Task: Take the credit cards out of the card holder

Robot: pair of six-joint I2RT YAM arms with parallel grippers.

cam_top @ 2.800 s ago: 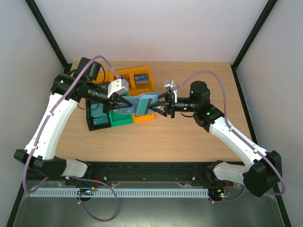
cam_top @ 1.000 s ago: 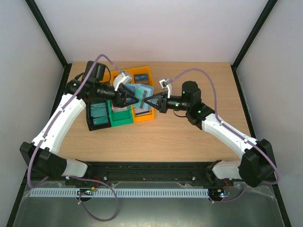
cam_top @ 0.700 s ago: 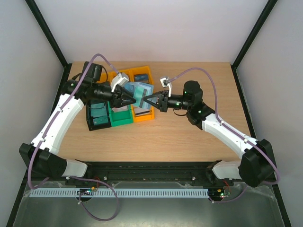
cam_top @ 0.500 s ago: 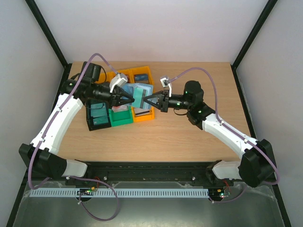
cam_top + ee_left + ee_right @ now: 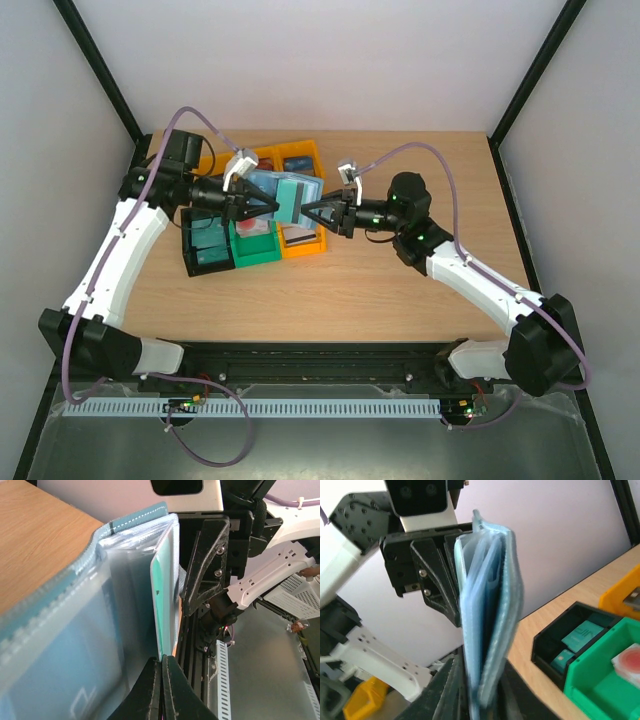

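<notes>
1. Left end effector [image 5: 161, 666]: jaws pressed fully together, pinching the exposed edge of a teal card [image 5: 164, 595]. Only that thin edge pokes out of its clear sleeve, so a fingertip pinch is the way in.
2. Right end effector [image 5: 480, 674]: directly opposite and narrow, with a finger on each side of the card holder [image 5: 487, 610]. It looks clamped on, serving as the anchor so a pull on the card won't drag the whole holder along.
3. The card holder is up in the air between the two arms, lying roughly flat with its pale sleeves fanned and clear of the desk [image 5: 380, 290]. Held like this, each arm can reach its own side.
4. Most of the teal card sits inside the sleeve, so the extraction looks ready to start. I'd expect the left arm to draw straight away from the right, in line with the sleeve, or the card may bind.
5. Beneath, toward the desk's far-left corner: a black bin [image 5: 555, 645] already holding teal cards, a green bin [image 5: 255, 250] and an orange bin [image 5: 303, 247]. These are probably where freed cards go.
</notes>
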